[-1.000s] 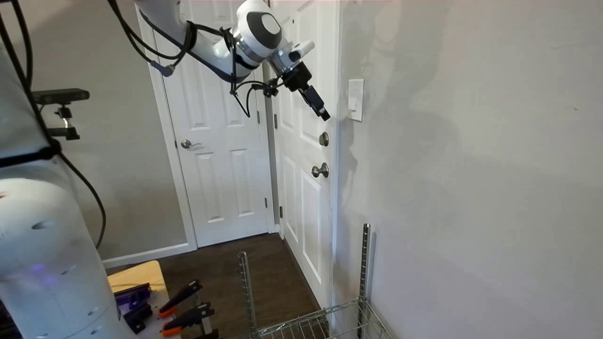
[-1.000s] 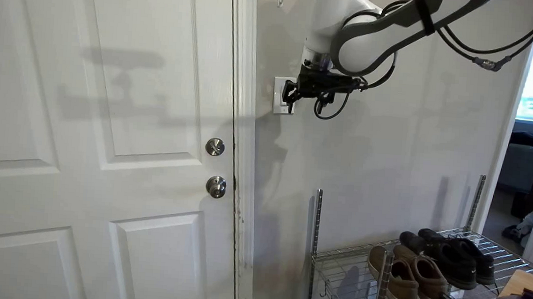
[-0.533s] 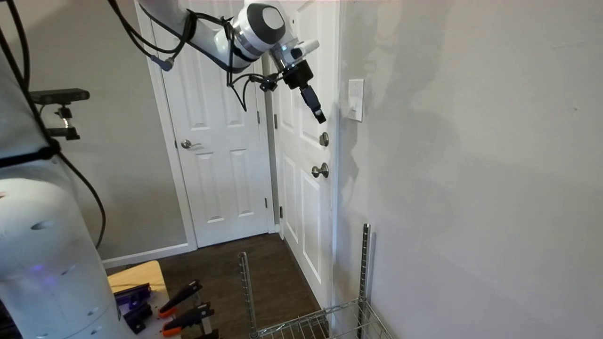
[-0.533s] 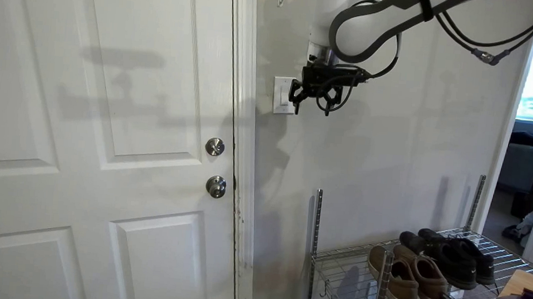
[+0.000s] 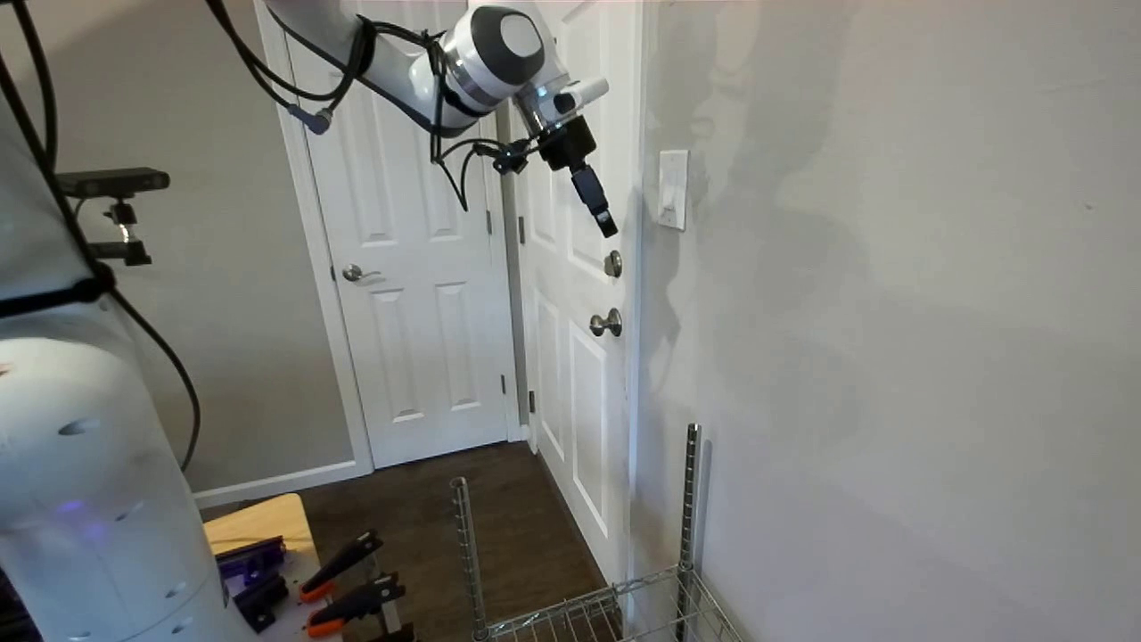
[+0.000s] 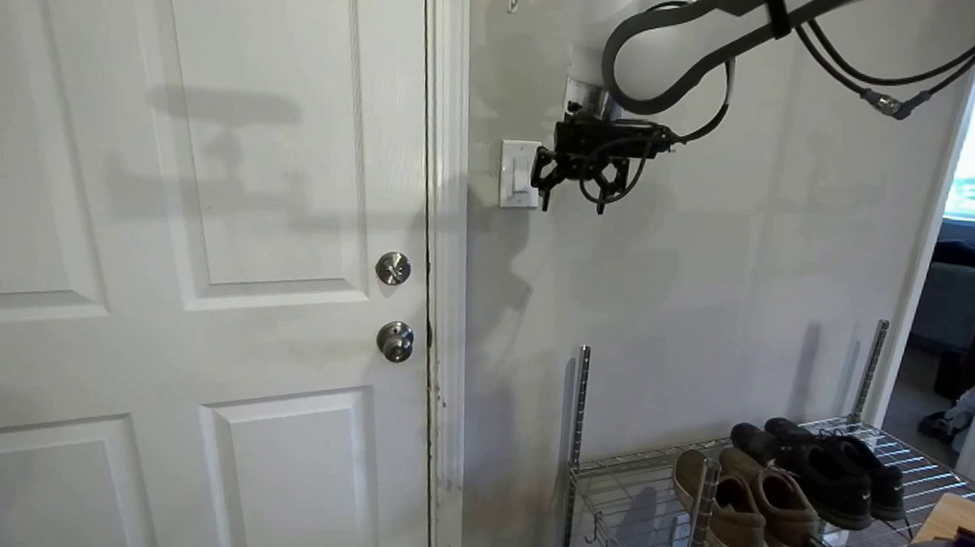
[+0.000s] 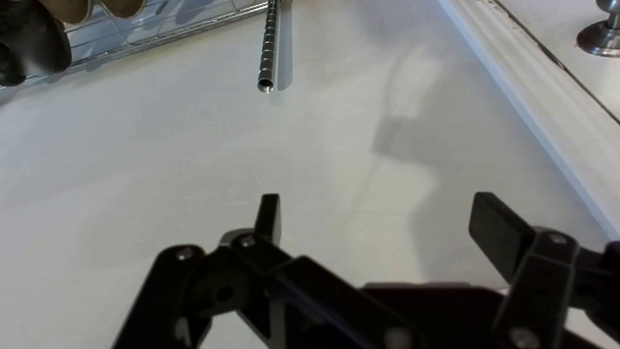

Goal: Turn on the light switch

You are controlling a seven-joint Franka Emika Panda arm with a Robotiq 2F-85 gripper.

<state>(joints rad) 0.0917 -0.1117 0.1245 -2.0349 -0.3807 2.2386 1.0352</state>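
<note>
Grey wall (image 6: 710,280) ran past white door (image 6: 268,348). Light switch (image 6: 517,175) sat on wall near door, long axis upright. Hand (image 6: 573,207) hung clear of wall, fingers (image 7: 499,232) spread, nothing between. Switch lay doorward of hand, probably bit higher; press likely needed doorward shift, then push.

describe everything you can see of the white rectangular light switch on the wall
The white upright rectangular light switch looks like plastic: a flat plate with a narrow white rocker paddle. It sits flat on the grey wall, beside but apart from the white door frame. The open black two-fingered gripper hides a sliver of its right edge in an exterior view but seems apart, so apparently only the wall touches it. On or off cannot be told.
</note>
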